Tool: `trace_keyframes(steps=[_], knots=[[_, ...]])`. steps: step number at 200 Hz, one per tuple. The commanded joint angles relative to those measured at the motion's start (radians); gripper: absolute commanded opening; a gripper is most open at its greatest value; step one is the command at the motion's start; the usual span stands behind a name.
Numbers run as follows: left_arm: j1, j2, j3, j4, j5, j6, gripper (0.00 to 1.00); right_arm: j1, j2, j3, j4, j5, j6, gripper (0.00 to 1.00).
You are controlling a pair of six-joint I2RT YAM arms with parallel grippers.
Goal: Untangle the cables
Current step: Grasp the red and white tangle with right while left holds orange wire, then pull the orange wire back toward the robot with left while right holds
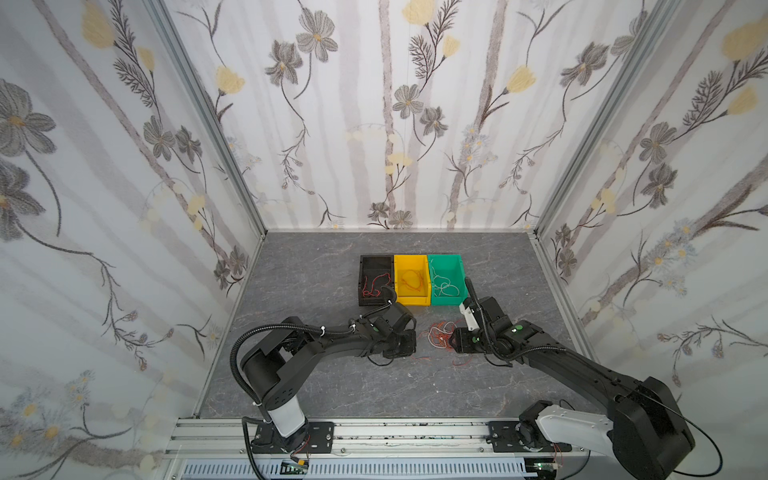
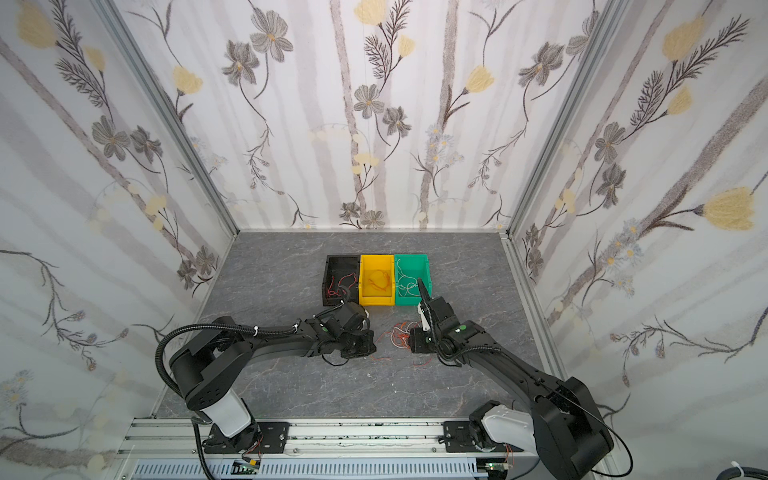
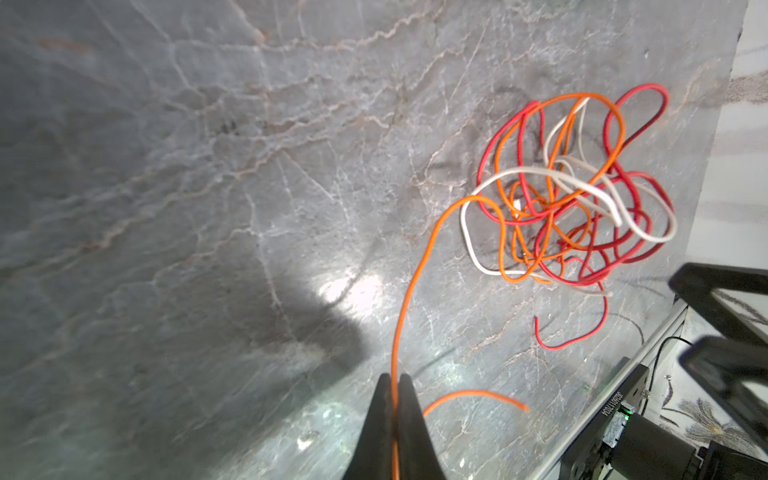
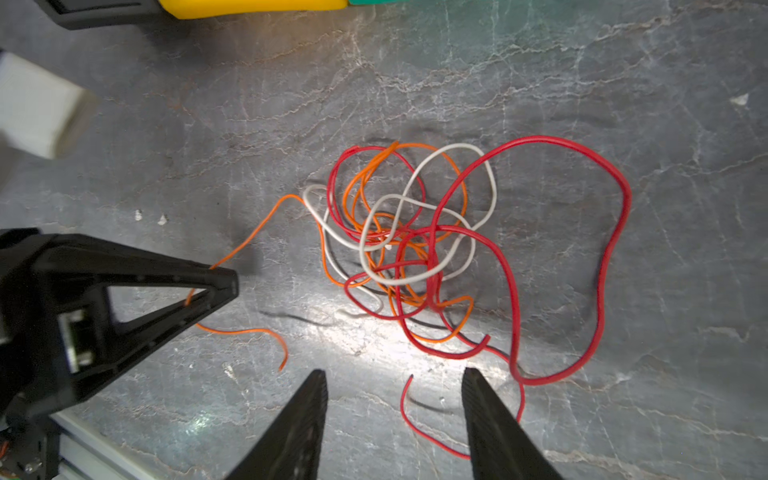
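Gripping with left fingers [image 3: 376, 424] orange cable [image 3: 409, 291] running out of cables [image 4: 407, 241] tangled on table [image 4: 582, 83]. Holding right fingers [image 4: 305, 419] spread apart, empty, just beside cables.

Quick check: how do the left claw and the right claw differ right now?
The black left claw is shut; the black right claw stands open. The left claw pinches a thin orange cable that leads into the tangle of red, orange and white cables; the right claw holds nothing, with a loose red cable end on the grey marbled table below its gap. Both sit close beside the tangle.
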Motion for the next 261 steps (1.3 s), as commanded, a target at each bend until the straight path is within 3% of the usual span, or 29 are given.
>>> trace_keyframes(steps=[1, 53, 109, 168, 261], knots=[[0.001, -0.027, -0.001, -0.010, -0.019, 0.007, 0.01, 0.001, 0.050, 0.029, 0.040, 0.034, 0.009, 0.57], [0.005, -0.082, -0.017, -0.013, -0.025, 0.009, 0.00, -0.003, 0.183, 0.044, 0.119, 0.068, 0.026, 0.56], [0.017, -0.193, -0.035, -0.055, -0.061, 0.021, 0.00, -0.009, 0.272, 0.053, 0.126, 0.100, 0.027, 0.19], [0.086, -0.333, -0.084, -0.131, -0.102, 0.038, 0.00, -0.038, 0.190, 0.031, 0.095, 0.119, 0.011, 0.03], [0.263, -0.571, -0.133, -0.304, -0.153, 0.090, 0.00, -0.165, 0.050, 0.005, 0.042, 0.041, 0.003, 0.00]])
